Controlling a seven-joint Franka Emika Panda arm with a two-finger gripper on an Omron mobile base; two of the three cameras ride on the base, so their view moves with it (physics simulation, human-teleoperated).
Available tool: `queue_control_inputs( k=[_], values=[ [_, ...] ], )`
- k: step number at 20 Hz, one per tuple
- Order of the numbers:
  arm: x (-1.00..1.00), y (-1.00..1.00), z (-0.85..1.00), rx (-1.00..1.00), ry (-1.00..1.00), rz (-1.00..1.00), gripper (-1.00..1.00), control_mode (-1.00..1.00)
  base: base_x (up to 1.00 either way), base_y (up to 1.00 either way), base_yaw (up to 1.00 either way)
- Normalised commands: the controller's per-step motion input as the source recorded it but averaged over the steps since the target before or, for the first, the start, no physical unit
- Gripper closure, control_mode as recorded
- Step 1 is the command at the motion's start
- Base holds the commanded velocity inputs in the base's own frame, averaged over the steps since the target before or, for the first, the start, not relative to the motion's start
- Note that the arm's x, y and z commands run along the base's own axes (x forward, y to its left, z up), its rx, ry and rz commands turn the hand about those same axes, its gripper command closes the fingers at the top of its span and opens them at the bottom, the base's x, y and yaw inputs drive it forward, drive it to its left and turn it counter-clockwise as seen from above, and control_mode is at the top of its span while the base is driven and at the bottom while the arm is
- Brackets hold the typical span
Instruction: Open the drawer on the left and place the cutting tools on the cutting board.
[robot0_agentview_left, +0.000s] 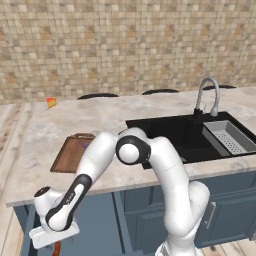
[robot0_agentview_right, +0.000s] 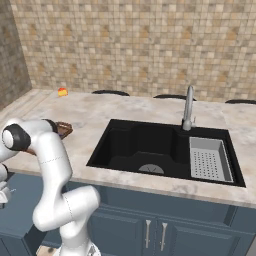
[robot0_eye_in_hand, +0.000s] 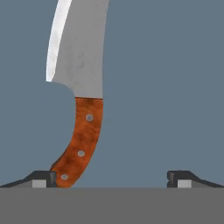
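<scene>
Your gripper stands wide apart and holds nothing, low inside the pulled-out drawer. The knife lies flat on the drawer floor just in front of it, the red-brown handle end touching or just beside one fingertip, the silver blade pointing away. Whether that fingertip truly touches, you cannot tell. Up on the counter, the cutting board lies near the front left edge, and the sink sits well to its right.
</scene>
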Motion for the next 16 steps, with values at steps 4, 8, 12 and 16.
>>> queue_control_inputs(
  k=[4, 8, 12, 16],
  values=[
    [0.08, 0.08, -0.01, 0.00, -0.08, -0.05, -1.00, -1.00, 0.00, 0.00, 0.00],
    [0.03, 0.07, -0.08, 0.00, -0.07, -0.06, -1.00, -1.00, 0.00, 0.00, 0.00],
    [-0.03, 0.01, -0.22, 0.00, -0.04, -0.05, -1.00, -1.00, 0.00, 0.00, 0.00],
    [-0.40, 0.00, -0.31, 0.00, -0.03, -0.01, -1.00, -1.00, 0.00, 0.00, 0.00]
  ],
)
